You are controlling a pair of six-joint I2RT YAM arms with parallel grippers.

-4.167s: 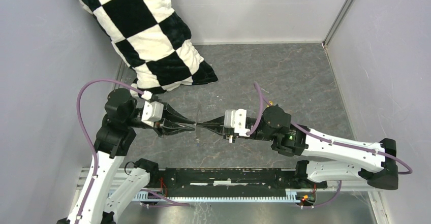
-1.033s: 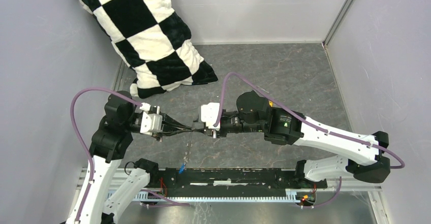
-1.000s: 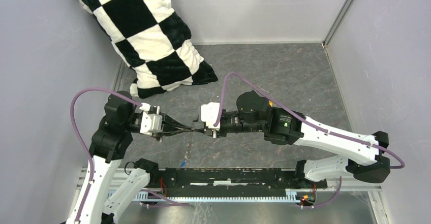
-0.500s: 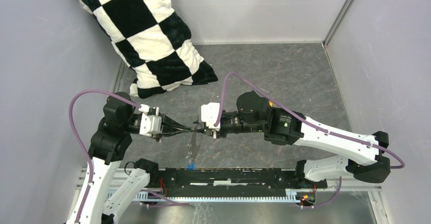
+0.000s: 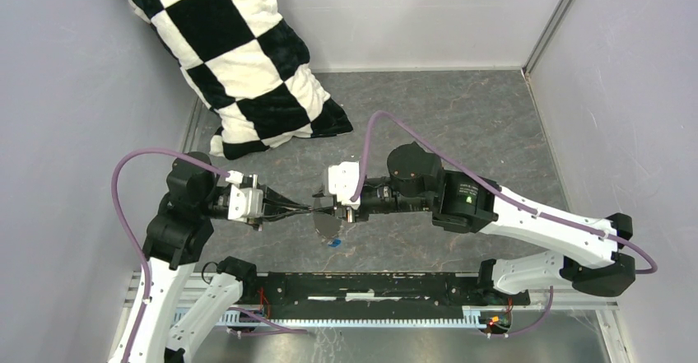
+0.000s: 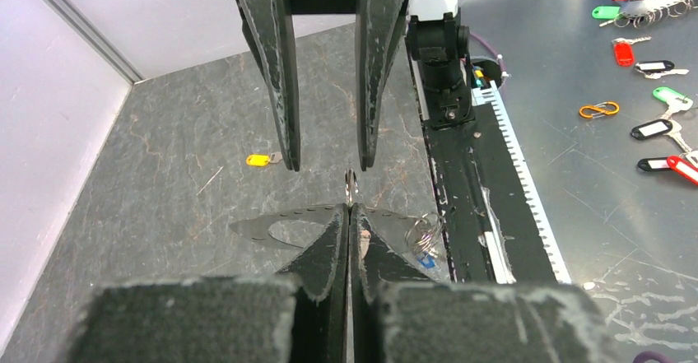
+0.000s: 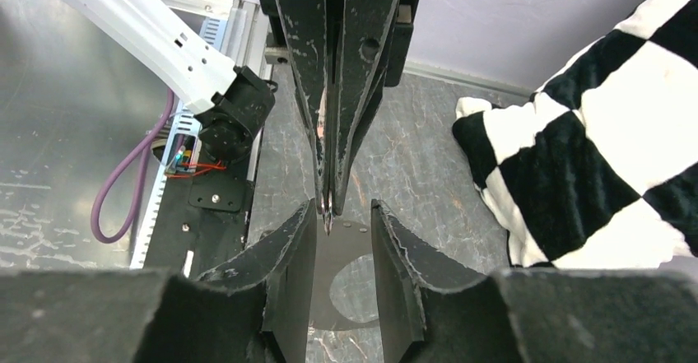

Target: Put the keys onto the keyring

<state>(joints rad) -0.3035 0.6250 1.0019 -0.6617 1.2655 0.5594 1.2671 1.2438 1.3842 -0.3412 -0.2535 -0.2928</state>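
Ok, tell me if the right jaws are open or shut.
Open. The right jaws stand apart: a clear gap separates the fingers in both wrist views.

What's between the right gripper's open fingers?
The left gripper's shut tip at the mouth, and the keyring it pinches showing through; right wrist view.

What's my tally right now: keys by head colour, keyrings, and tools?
Blue-headed key: 1
Yellow-headed key: 1
Keyring: 1
Tools: 2, the left tool and the right tool
Total: 5
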